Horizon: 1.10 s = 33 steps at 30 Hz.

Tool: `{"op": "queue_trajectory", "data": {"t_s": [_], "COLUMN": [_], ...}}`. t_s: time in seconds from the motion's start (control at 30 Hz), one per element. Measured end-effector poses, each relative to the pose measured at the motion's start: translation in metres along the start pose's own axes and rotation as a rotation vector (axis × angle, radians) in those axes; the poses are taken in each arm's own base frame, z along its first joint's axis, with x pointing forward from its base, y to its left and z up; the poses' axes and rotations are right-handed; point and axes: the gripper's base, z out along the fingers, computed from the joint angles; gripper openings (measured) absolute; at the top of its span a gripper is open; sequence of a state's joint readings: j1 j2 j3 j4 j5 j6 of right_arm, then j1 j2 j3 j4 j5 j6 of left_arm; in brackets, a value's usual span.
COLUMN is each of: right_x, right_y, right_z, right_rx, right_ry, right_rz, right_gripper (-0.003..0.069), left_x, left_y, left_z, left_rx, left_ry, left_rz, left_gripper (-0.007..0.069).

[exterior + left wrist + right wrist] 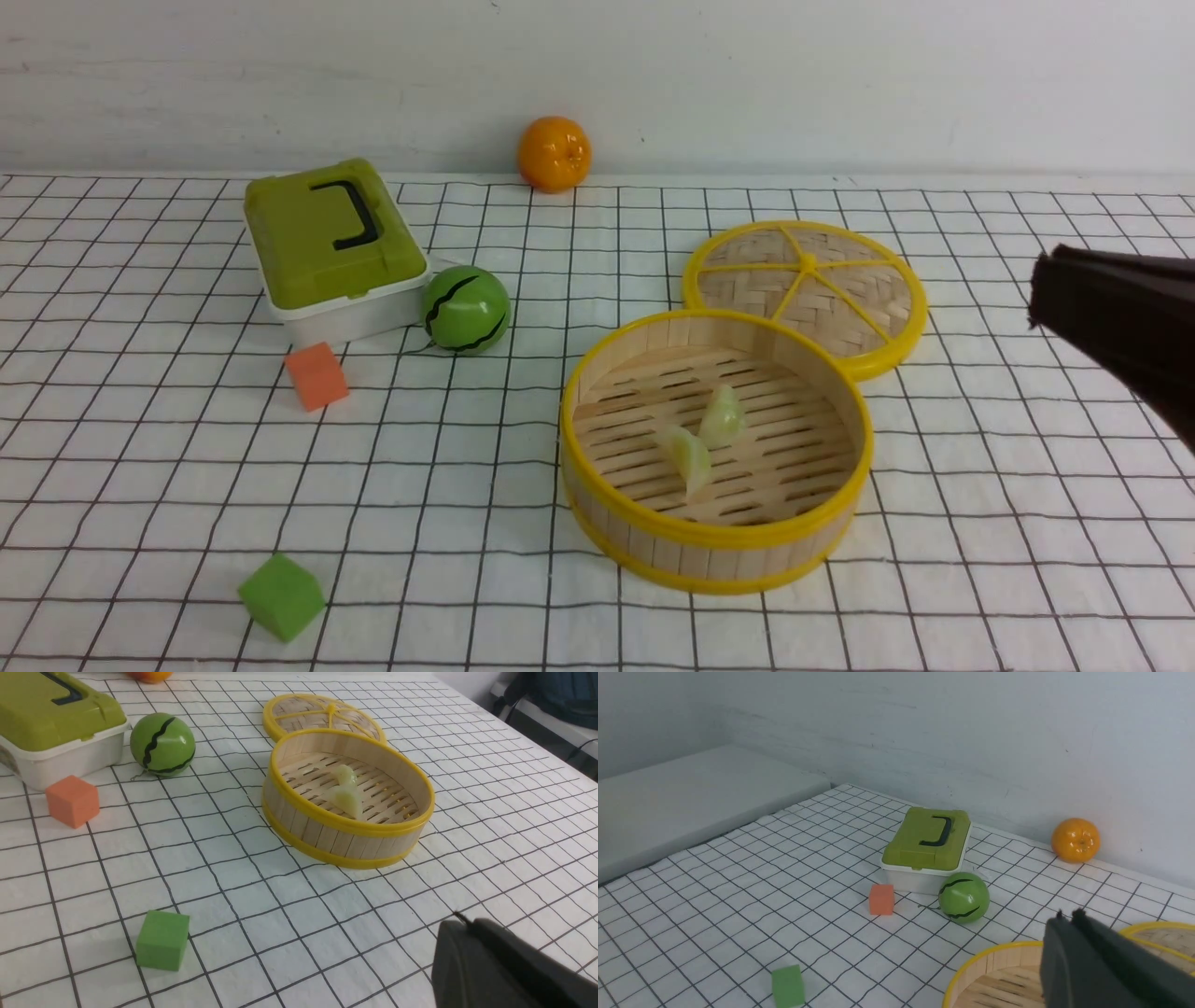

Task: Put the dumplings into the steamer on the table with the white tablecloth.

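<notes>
Both dumplings (693, 455) lie close together on the slatted floor of the steamer (716, 539), which stands on the white tablecloth (467, 448). I see my right gripper (1041, 289) clenched and empty, raised, with the steamer below it and to its left. My left gripper (460, 921), also clenched and empty, is well apart from the steamer.

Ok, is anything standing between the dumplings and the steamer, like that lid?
Nothing visible does. Both dumplings already lie on the slatted floor of the steamer; the lid lies flat on the tablecloth behind it, off the opening.
</notes>
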State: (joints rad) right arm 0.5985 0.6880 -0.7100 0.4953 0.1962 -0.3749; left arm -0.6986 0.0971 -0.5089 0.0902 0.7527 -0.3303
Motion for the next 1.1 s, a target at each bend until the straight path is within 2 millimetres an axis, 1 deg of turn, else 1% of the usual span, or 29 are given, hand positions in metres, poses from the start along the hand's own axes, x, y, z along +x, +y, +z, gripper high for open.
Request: {"op": "queue_trajectory", "data": {"t_s": [0.67,0.73,0.77,0.8,0.83,0.9,0.93,0.97,1.0,1.07,1.1], "right_x": [0.003,0.014,0.024,0.026,0.042,0.061,0.075,0.078,0.097,0.118,0.128], "right_y": [0.000,-0.002,-0.005,-0.005,-0.009,-0.016,-0.021,-0.022,-0.028,-0.034,-0.036], "right_z": [0.000,0.000,-0.001,-0.001,-0.006,-0.015,-0.023,-0.024,-0.035,-0.048,-0.052], "right_rx": [-0.004,0.008,0.026,0.029,0.054,0.104,0.141,0.150,0.198,0.266,0.288], "right_ry": [0.016,0.029,0.022,0.021,0.009,-0.039,-0.064,-0.068,-0.094,-0.116,-0.108], "right_rz": [0.001,0.005,0.008,0.008,0.010,0.011,0.012,0.013,0.013,0.009,0.006], "right_gripper": [-0.0010,-0.0010,-0.0010,-0.0010,-0.0010,-0.0010,-0.0010,-0.0010,-0.0010,-0.0010,-0.0010], "left_x": [0.000,0.000,0.000,0.000,0.000,0.000,0.000,0.000,0.000,0.000,0.000], "left_y": [0.000,0.000,0.000,0.000,0.000,0.000,0.000,0.000,0.000,0.000,0.000], "left_z": [0.000,0.000,0.000,0.000,0.000,0.000,0.000,0.000,0.000,0.000,0.000], "left_rx": [-0.001,-0.001,-0.001,-0.001,-0.001,-0.001,-0.001,-0.001,-0.001,-0.001,-0.001], "left_ry": [0.000,0.000,0.000,0.000,0.000,0.000,0.000,0.000,0.000,0.001,0.001], "left_rz": [0.001,0.001,0.001,0.001,0.001,0.001,0.001,0.001,0.001,0.001,0.001], "left_gripper": [-0.0013,-0.0013,-0.0013,-0.0013,-0.0013,-0.0012,-0.0012,-0.0012,-0.0012,-0.0011,-0.0012]}}
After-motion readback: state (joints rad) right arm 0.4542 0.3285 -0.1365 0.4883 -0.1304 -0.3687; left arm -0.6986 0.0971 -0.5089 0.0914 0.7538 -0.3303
